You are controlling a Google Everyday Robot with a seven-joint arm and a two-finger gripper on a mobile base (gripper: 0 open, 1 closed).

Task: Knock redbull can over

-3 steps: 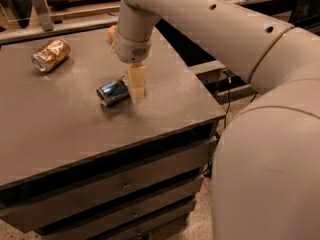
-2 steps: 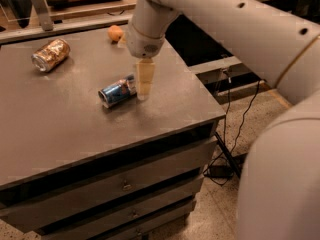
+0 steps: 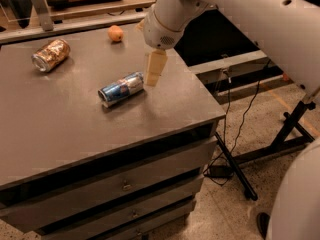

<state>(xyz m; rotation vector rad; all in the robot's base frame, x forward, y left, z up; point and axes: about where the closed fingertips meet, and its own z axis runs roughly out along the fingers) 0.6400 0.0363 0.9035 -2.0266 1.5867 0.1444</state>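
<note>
The redbull can (image 3: 121, 89) is a slim blue-and-silver can. It lies on its side on the grey tabletop (image 3: 60, 124), its silver top toward the left front. My gripper (image 3: 153, 77) hangs from the white arm just to the right of the can's far end, a little above the table and apart from the can.
A gold-brown dented can (image 3: 50, 55) lies on its side at the back left. An orange fruit (image 3: 115, 33) sits near the table's back edge. The table's right edge is close beyond the gripper. A black stand (image 3: 280, 134) and cables are on the floor to the right.
The arm has lifted and drawn away to the right. The redbull can stays lying on its side in the same spot.
</note>
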